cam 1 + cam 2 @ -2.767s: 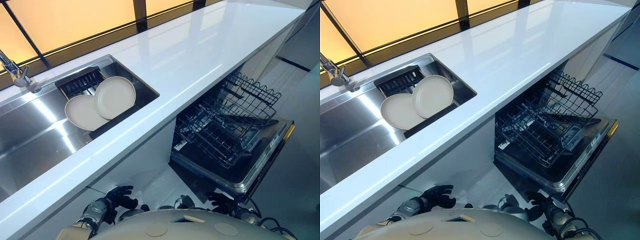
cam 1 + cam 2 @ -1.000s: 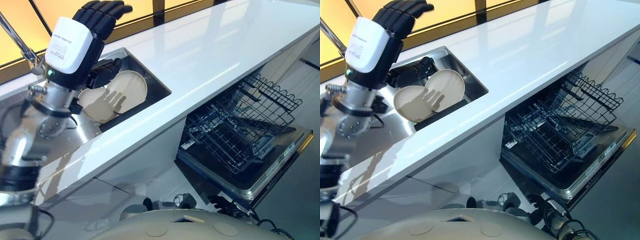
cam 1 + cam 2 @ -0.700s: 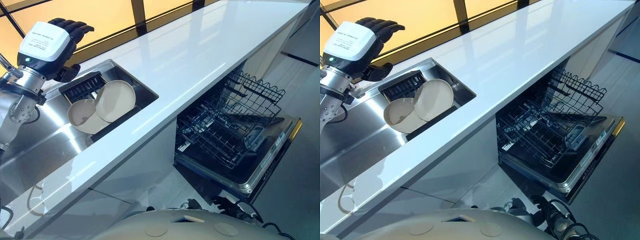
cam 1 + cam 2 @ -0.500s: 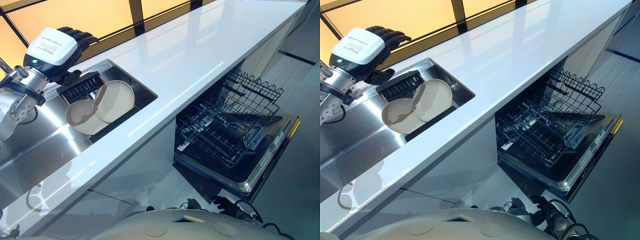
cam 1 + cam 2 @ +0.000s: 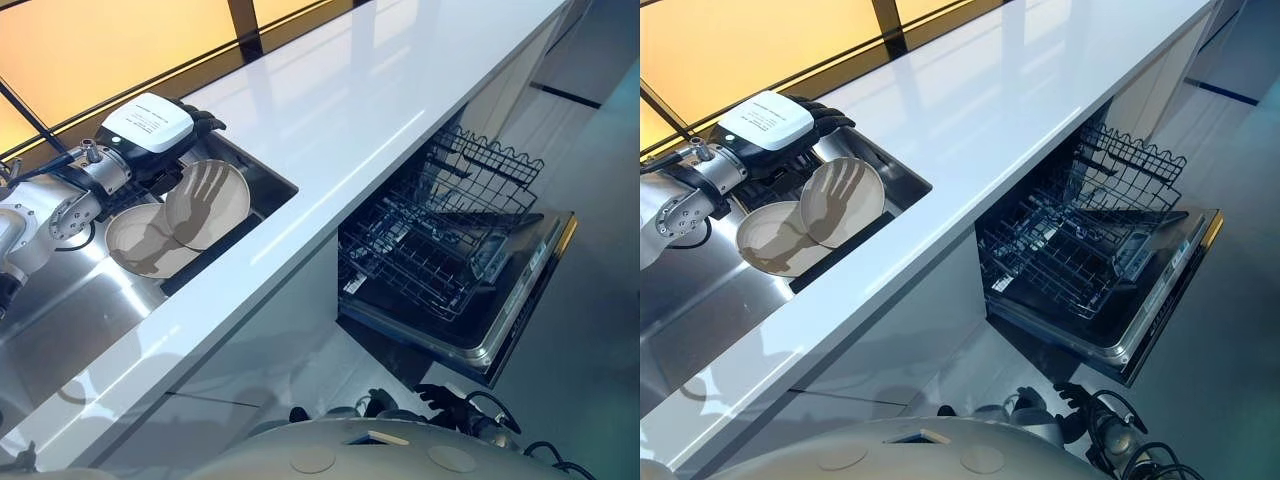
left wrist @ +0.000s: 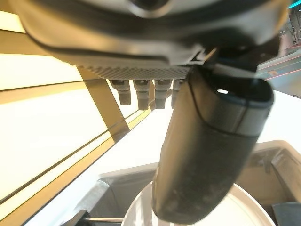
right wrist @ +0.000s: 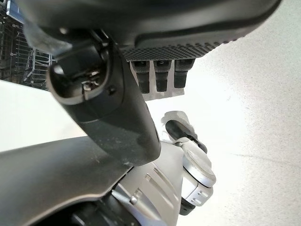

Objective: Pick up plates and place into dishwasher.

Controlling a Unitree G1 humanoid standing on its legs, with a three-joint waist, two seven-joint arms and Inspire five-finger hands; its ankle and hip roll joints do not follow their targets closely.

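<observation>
Two cream plates lean in the sink (image 5: 55, 325): the right plate (image 5: 207, 203) overlaps the left plate (image 5: 135, 242). My left hand (image 5: 152, 124) hovers open just above and behind them, over the sink's back corner, casting a spread-finger shadow on the right plate. In the left wrist view the thumb (image 6: 207, 155) reaches out over a plate's rim (image 6: 256, 209) without touching it. My right hand (image 5: 443, 396) hangs low in front of the open dishwasher, fingers relaxed and empty. The dishwasher's wire rack (image 5: 430, 245) is pulled out over the lowered door (image 5: 520, 305).
A long white counter (image 5: 340, 90) runs from the sink to above the dishwasher. A black drying rack (image 5: 205, 262) lies under the plates in the sink. A window with dark frames backs the counter. Grey floor lies to the right of the dishwasher.
My left hand has come up from below the counter edge to just above the plates, and its shadow now falls on them. The camera has shifted slightly. The plates stay put.
</observation>
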